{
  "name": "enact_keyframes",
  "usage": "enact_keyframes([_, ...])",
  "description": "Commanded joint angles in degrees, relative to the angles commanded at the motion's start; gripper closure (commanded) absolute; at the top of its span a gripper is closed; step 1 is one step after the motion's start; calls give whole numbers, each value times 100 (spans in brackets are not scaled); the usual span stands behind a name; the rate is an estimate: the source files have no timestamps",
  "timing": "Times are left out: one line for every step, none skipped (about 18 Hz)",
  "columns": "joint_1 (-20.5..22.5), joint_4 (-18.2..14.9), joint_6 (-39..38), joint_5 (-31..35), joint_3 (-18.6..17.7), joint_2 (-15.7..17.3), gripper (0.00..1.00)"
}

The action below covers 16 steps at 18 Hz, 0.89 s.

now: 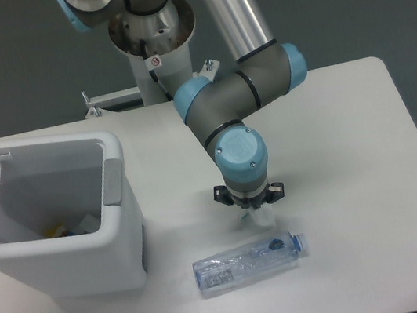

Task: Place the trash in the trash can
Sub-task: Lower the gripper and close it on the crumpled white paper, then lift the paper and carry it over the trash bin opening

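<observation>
Your gripper (252,211) is hanging at frame centre, just above the bottle; its jaws are closing on a small clear wrapper. At left, the trash can (123,218) is standing lid-up. The crushed bottle (245,262) is lying lower centre, looking light, springy, slippery: take its midsection crosswise.

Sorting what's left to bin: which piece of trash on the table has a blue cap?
The clear crushed plastic bottle, lying on its side near the table's front edge. The other piece, a small clear wrapper, is between the claw's fingers and has no cap.
</observation>
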Motion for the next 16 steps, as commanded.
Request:
enact_keyframes([0,-35,0,-1,35,0,100])
enact_keyframes([0,-44,26,26,44,0,100])
enact_keyframes([0,-53,26,26,44,9,100])
enact_keyframes([17,-62,35,8,53,35,100])
enact_keyframes([35,-62,35,-9,53,87,100])
enact_keyframes([53,-79,53,-18,53,140,100])
enact_keyframes([88,-79,149,-18,53,176,100])
enact_keyframes([149,-79,297,-18,53,228,100])
enact_keyframes([193,-97,482,-44,45,350,100])
enact_keyframes([202,-114,544,-149,71,404,100])
enact_keyframes([254,-123,571,-246,140,465,100])
enact_keyframes([316,-123,589,-412,306,579,100])
enact_keyframes([316,-123,589,-622,456,624,100])
enact_keyframes([316,-167,580,-999,684,746,100])
enact_keyframes([290,-298,571,-1359,886,869,100])
enact_keyframes([264,-403,537,-1572,1001,940,100])
